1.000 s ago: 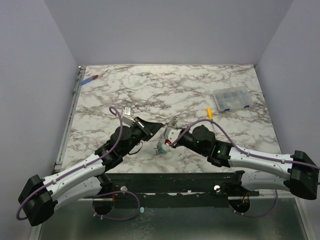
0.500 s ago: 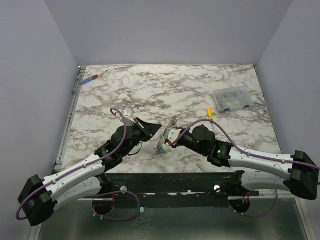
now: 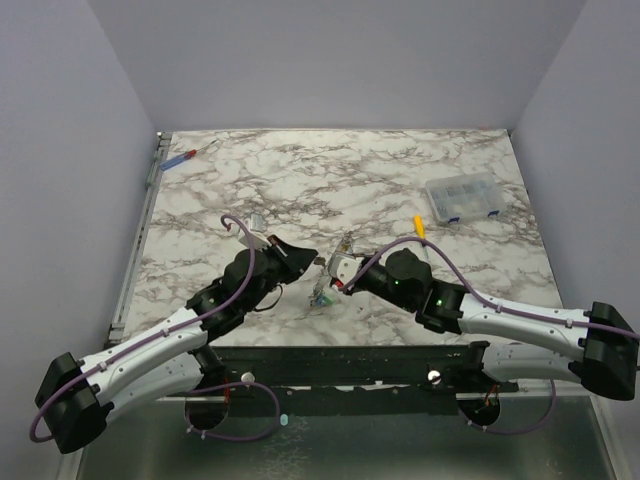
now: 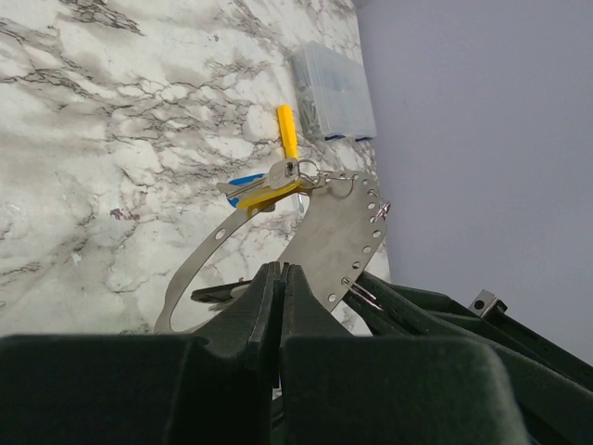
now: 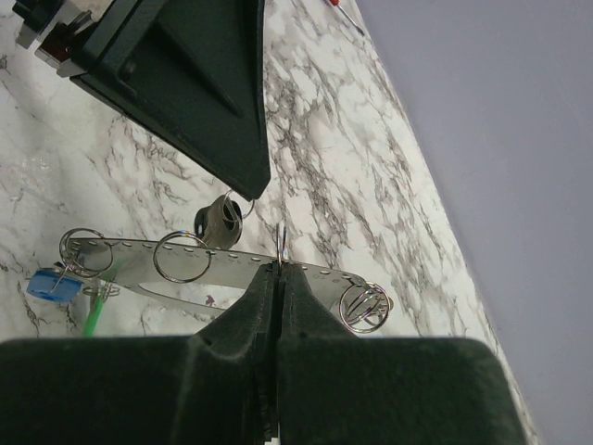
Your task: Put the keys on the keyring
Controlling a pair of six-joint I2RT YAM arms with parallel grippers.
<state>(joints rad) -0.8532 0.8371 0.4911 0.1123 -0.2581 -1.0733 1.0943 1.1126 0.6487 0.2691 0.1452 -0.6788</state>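
**A:** What fills the scene?

**B:** A marble table [image 3: 400, 180], with two arms meeting low in the centre of the top view. The left gripper [image 3: 303, 254] sits just left of the right gripper [image 3: 336, 268], almost tip to tip.

**A:** And the fingers?

**B:** Both pairs are pressed together. The right pair clamps the keyring [image 5: 232, 264], a curved perforated metal band, at its upper edge in the lower middle of the right wrist view. The left pair seems to pinch a dark key [image 5: 220, 221] at its tip, though the contact itself is hard to make out.

**A:** Other keys?

**B:** Keys [image 4: 264, 192] capped yellow and blue hang at one end of the band, at the centre of the left wrist view.

**A:** What does the next move turn on?

**B:** The band's long axis runs left to right across the right wrist frame. The dark key hangs just above its upper edge, between a split ring [image 5: 181, 258] and the right fingers. I'd judge the left arm, coming from the upper left, is the one to lower it.
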